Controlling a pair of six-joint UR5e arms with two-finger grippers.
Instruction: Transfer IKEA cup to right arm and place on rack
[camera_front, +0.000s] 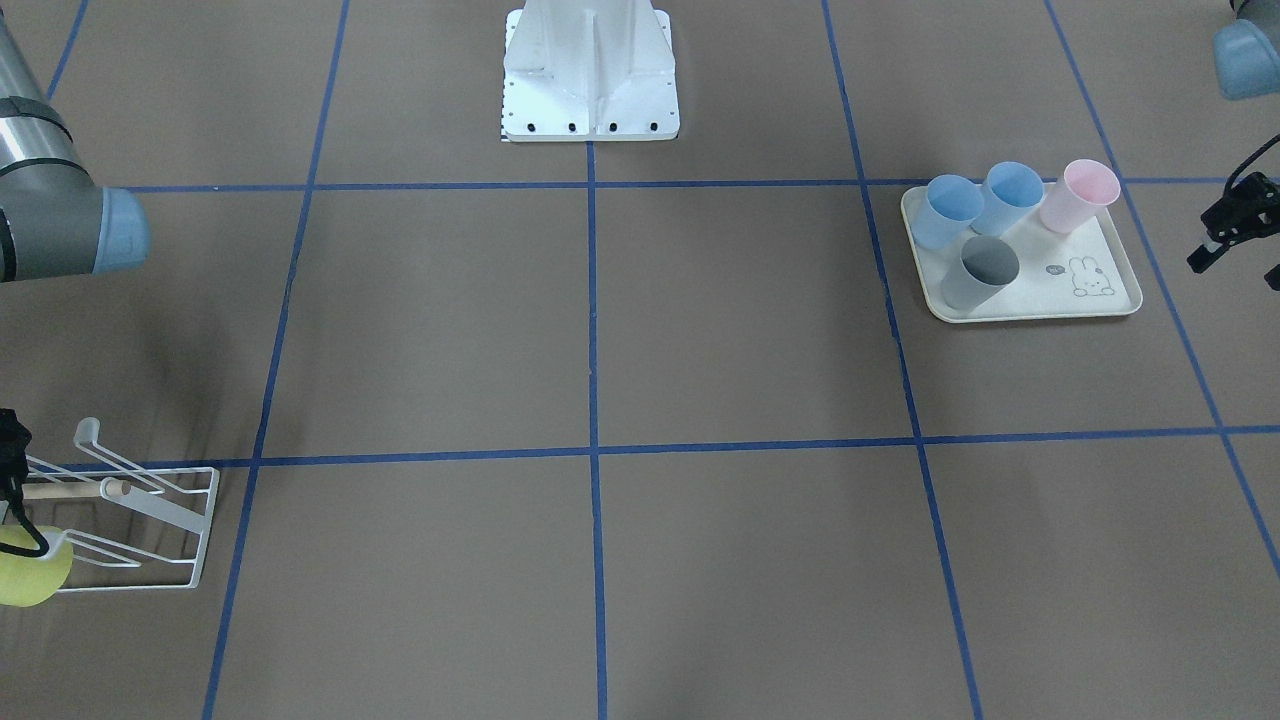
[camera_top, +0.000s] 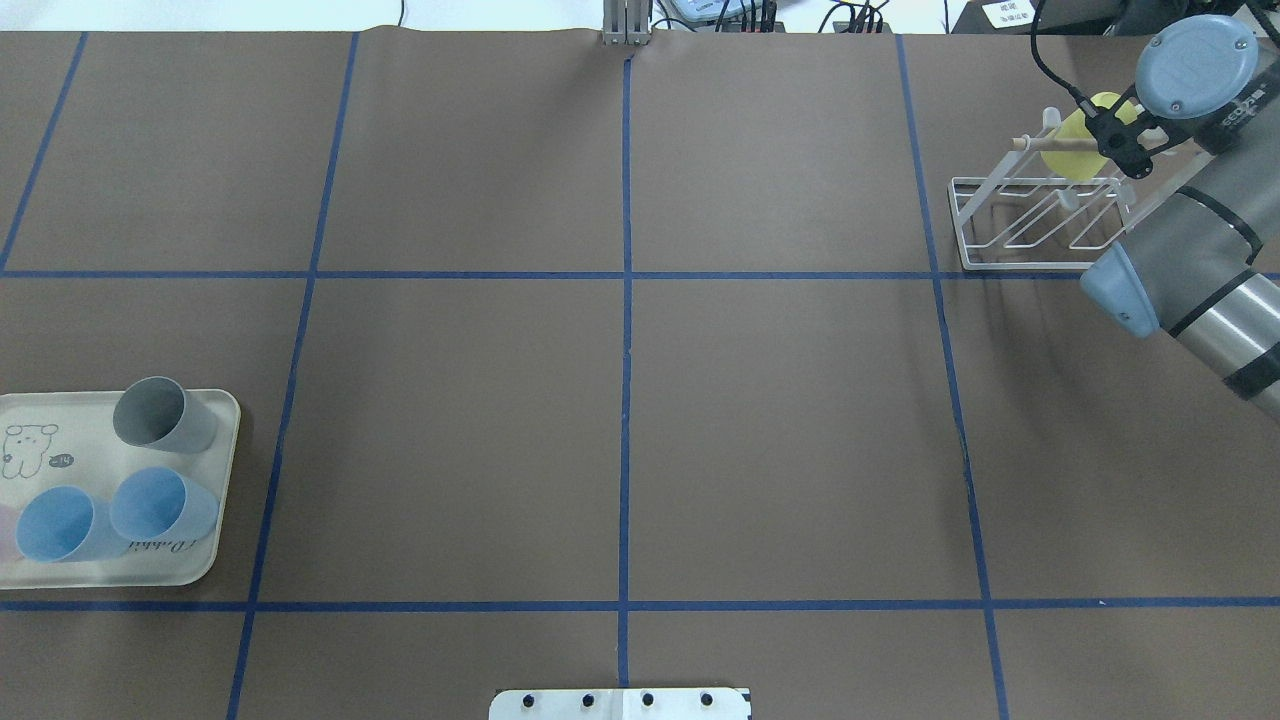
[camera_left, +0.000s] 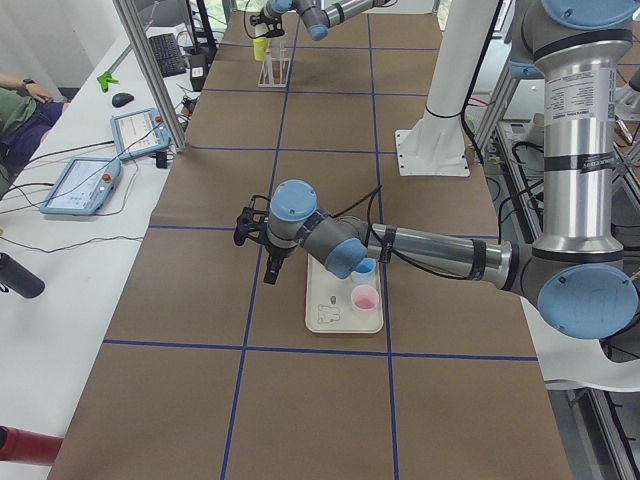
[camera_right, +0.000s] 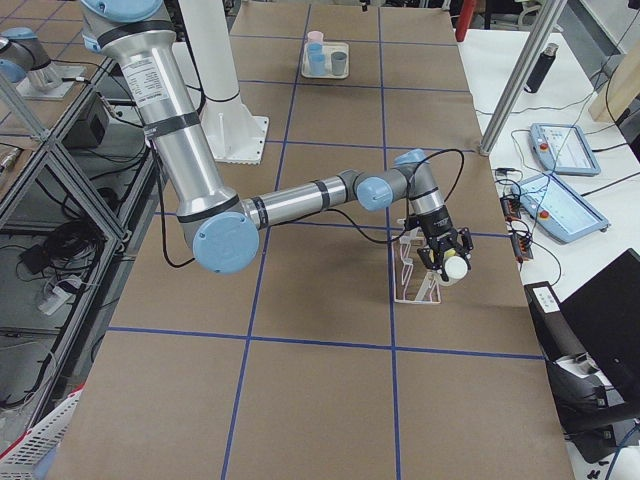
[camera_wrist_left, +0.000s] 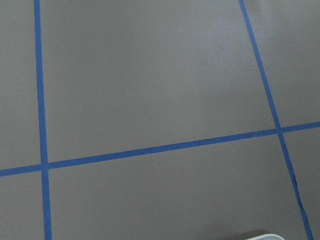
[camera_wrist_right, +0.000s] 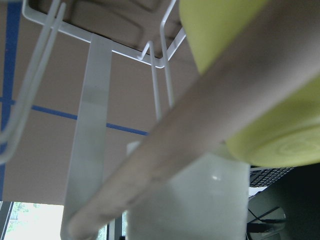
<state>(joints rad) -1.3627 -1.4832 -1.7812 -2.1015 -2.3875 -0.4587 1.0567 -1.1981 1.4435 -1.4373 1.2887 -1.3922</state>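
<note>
A yellow-green cup (camera_front: 35, 578) lies tilted over the white wire rack (camera_front: 190, 520), against its wooden dowel (camera_front: 70, 490). My right gripper (camera_front: 18, 540) looks shut on the cup, at the rack's far end. The overhead view shows the cup (camera_top: 1075, 140), gripper (camera_top: 1108, 142) and rack (camera_top: 1000, 215) at the table's far right. In the right wrist view the cup (camera_wrist_right: 225, 30) sits just behind the dowel (camera_wrist_right: 200, 125), above the rack's prongs (camera_wrist_right: 95, 125). My left gripper (camera_front: 1238, 265) hovers open and empty beside the tray.
A cream rabbit-print tray (camera_front: 1110, 290) holds two blue cups (camera_front: 950, 210), a pink cup (camera_front: 1080, 195) and a grey cup (camera_front: 980, 272). The white arm mount (camera_front: 590, 90) stands at the table's robot side. Blue tape lines cross the brown table.
</note>
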